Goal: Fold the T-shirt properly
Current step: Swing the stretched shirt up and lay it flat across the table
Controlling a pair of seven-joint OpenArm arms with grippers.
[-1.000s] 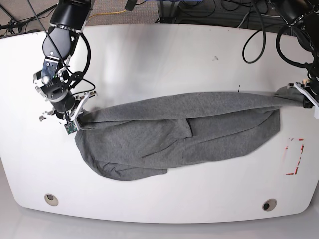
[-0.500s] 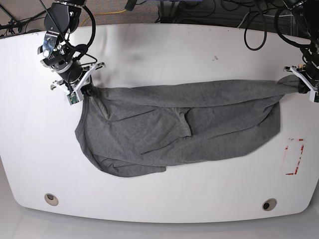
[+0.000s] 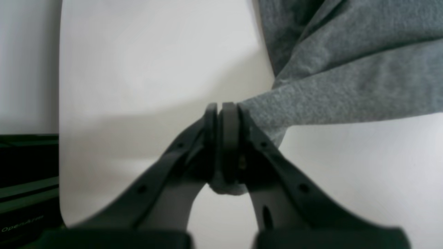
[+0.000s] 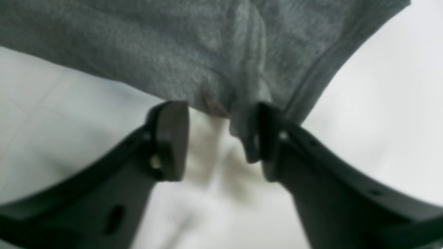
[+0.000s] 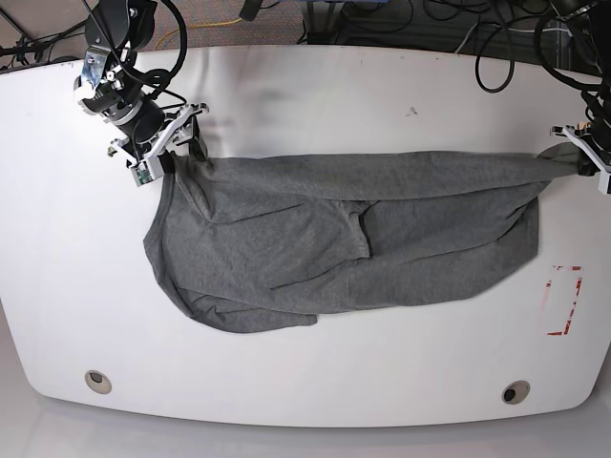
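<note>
One claw, the right claw, has sprung open off the T-shirt (left claw stays clamped on it).

1. The base view is evenly and brightly lit from above; the glossy white oval table top is rendered almost without glare.
2. Only a thin, soft shadow is cast along the lower edge of the crumpled heather-grey cotton T-shirt.
3. Barrel distortion is seen in the base view: the table's edges are bowed and the corners are curved.
4. The left wrist view is soft throughout; the dark plastic left gripper is blurred, and a broad diffuse shadow is thrown on the table beside it.
5. The right wrist view is blurred more strongly; the dark right gripper and the fabric weave are smeared.
</note>
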